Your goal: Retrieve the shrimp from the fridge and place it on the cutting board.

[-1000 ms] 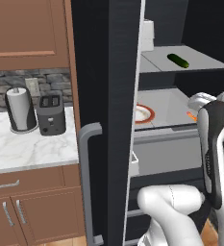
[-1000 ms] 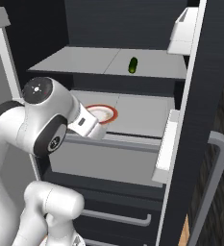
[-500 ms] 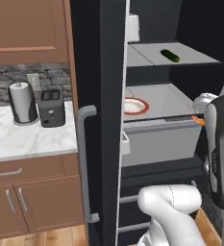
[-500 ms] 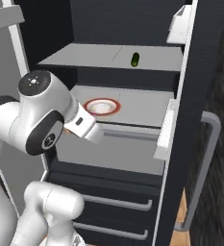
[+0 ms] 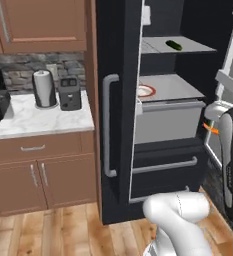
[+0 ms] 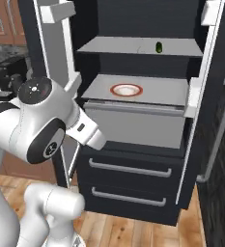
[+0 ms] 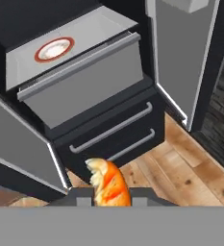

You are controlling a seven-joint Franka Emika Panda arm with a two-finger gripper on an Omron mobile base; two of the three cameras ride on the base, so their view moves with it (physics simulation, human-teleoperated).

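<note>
Your jaws (image 7: 111, 199) are clamped on the shrimp (image 7: 108, 183), which stands up between them in the hand view, its whitish end farthest from the jaws and its orange body pinched low between the tips. That narrow grip suits so small a thing: closed just enough to hold it without letting it slide. In the left base view the shrimp (image 5: 211, 129) shows as an orange speck at the end of the arm, outside the fridge (image 5: 119, 100) and in front of its grey drawer.

Beyond the jaws, the fridge stands with both doors open. On the shelf past the jaws sits the white red-rimmed plate (image 7: 54, 48), now bare. On the shelf above it lies the cucumber (image 6: 158, 47), well apart from your grip and no part of this job.

Judging by this, the retrieval is done and the carry is what remains. The cutting board is not to be seen here, so you likely need to turn the base toward the tabletop (image 5: 38, 118) to find it.
</note>
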